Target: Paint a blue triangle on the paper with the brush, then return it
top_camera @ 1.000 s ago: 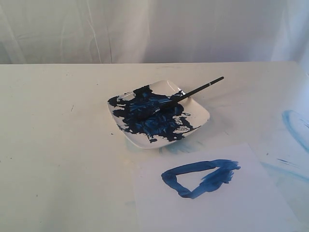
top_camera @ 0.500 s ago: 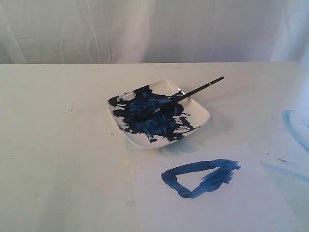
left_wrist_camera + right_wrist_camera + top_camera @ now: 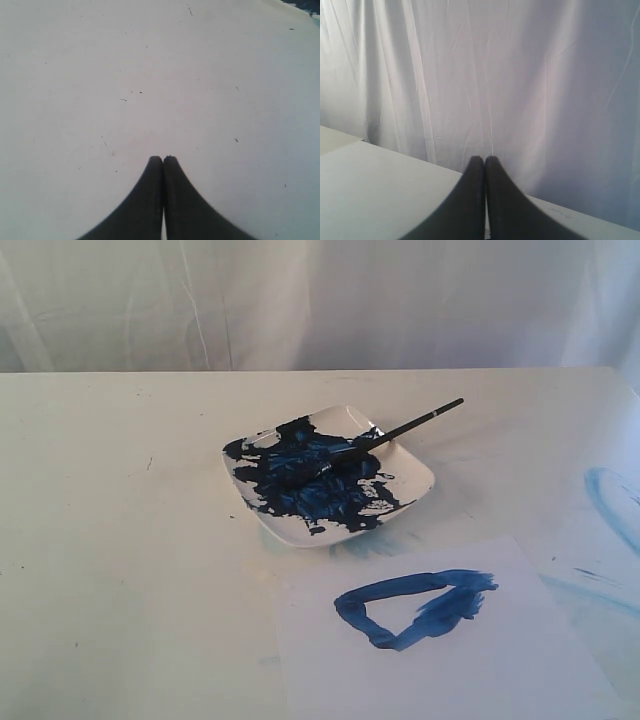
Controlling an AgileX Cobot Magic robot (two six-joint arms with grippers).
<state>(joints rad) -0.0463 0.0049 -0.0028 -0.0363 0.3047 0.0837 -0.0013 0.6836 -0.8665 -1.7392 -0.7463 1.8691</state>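
The black-handled brush [image 3: 405,427] lies across the white dish [image 3: 415,478], its bristles in the dark-blue paint mass and its handle sticking out over the far right rim. In front of the dish the white paper [image 3: 470,660] carries the blue triangle [image 3: 410,606], a rough outline with its right corner smeared. Neither arm shows in the exterior view. My left gripper [image 3: 163,159] is shut with nothing in it, over bare tabletop. My right gripper [image 3: 484,159] is also shut and empty, facing the white curtain.
Pale light-blue curved smears [image 3: 612,502] mark the tabletop at the right edge. A white curtain [image 3: 320,300] hangs behind the table. A corner of the dark paint [image 3: 305,5] peeks in at the left wrist view's edge.
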